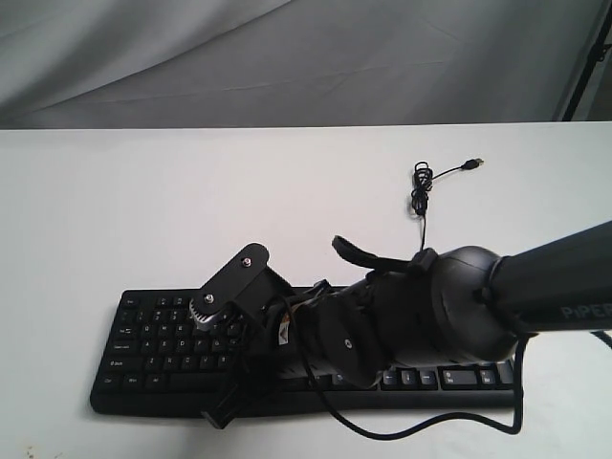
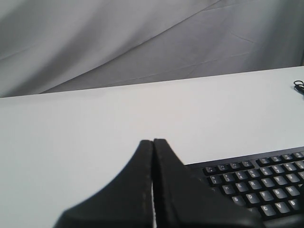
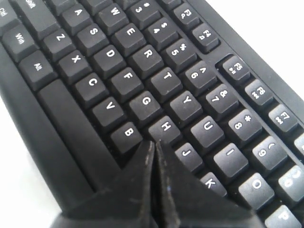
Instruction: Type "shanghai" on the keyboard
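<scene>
The black keyboard (image 1: 158,349) lies along the near edge of the white table (image 1: 143,210). My right arm (image 1: 449,306) reaches across its middle from the right and hides the keys there. In the right wrist view my right gripper (image 3: 154,142) is shut, holding nothing, and its tip sits low over the keys (image 3: 142,71), between B, H and J. I cannot tell whether it touches a key. In the left wrist view my left gripper (image 2: 153,141) is shut and empty above bare table, with the keyboard's (image 2: 266,185) upper left corner beside it.
The keyboard's thin black cable (image 1: 421,196) lies coiled on the table behind the keyboard, with its USB plug (image 1: 473,164) loose. A grey cloth backdrop (image 1: 287,57) hangs behind the table's far edge. Another black cable (image 1: 421,426) loops in front of the keyboard.
</scene>
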Robot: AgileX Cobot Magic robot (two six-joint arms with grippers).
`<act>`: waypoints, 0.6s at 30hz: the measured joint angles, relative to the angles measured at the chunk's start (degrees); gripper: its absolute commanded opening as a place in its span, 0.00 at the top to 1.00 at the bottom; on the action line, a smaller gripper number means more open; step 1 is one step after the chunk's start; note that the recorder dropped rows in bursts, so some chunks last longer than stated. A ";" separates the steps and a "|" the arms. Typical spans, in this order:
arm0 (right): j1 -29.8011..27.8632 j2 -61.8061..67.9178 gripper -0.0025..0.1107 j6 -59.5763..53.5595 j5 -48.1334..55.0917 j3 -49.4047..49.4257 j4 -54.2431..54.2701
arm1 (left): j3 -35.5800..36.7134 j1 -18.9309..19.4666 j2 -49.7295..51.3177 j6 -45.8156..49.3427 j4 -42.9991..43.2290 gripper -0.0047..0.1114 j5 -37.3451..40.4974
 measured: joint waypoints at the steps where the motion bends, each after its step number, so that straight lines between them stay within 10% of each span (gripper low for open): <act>1: 0.00 0.00 0.98 0.00 0.00 0.00 0.00 | 0.00 0.00 0.00 0.00 0.00 0.96 0.00; 18: 0.13 1.07 0.98 -0.56 -1.07 -0.21 0.38 | 0.00 0.00 0.00 0.00 0.00 0.96 0.00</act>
